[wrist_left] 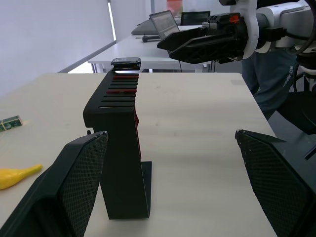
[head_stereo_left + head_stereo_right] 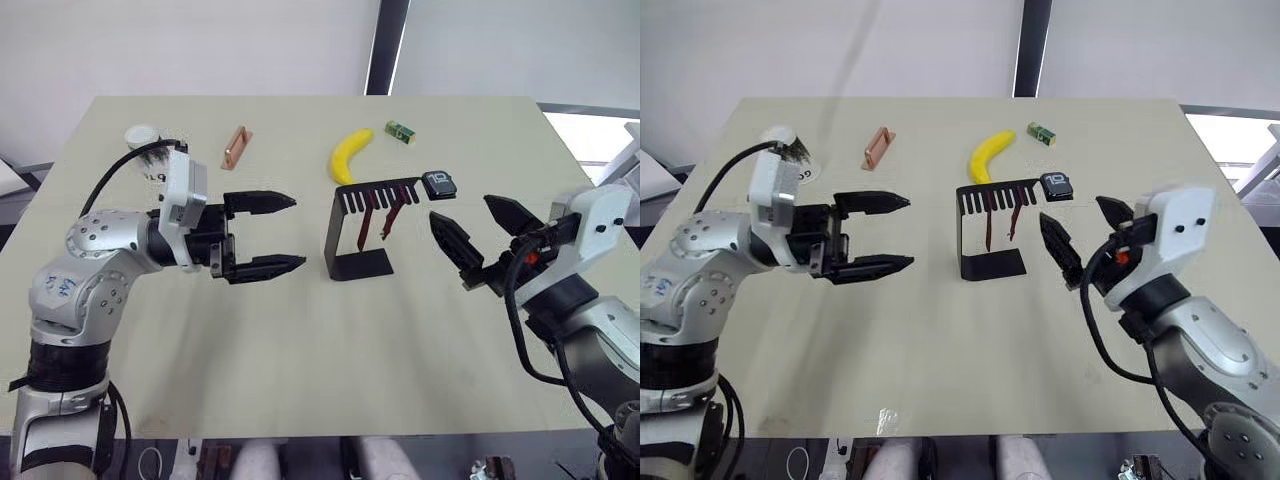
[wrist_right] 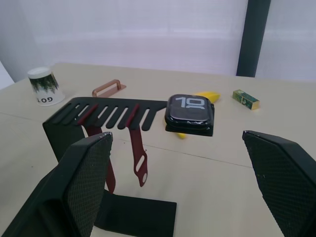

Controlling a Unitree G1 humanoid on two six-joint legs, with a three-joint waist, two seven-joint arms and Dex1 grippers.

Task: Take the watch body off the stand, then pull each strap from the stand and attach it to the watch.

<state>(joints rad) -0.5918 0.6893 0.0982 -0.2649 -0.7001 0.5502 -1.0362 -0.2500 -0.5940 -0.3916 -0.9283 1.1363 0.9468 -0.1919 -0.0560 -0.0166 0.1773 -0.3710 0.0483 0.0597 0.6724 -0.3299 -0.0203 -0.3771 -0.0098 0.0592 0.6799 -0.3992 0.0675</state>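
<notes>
Both grippers hover open beside the stand (image 2: 358, 228).
The watch body (image 3: 189, 109) sits on the stand's end (face up); two straps (image 3: 137, 148) hang from its slots. Left gripper (image 2: 266, 234) and right gripper (image 2: 482, 229) hold nothing.

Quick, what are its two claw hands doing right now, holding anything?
Left gripper: open, holding nothing.
Right gripper: open, holding nothing, near the watch body on the stand.

The glassy face of the dark rounded-square watch body (image 3: 190, 109) displays "10". Beyond the black slotted stand (image 3: 106, 112), a white paper cup (image 3: 44, 86) reads "GOT".
</notes>
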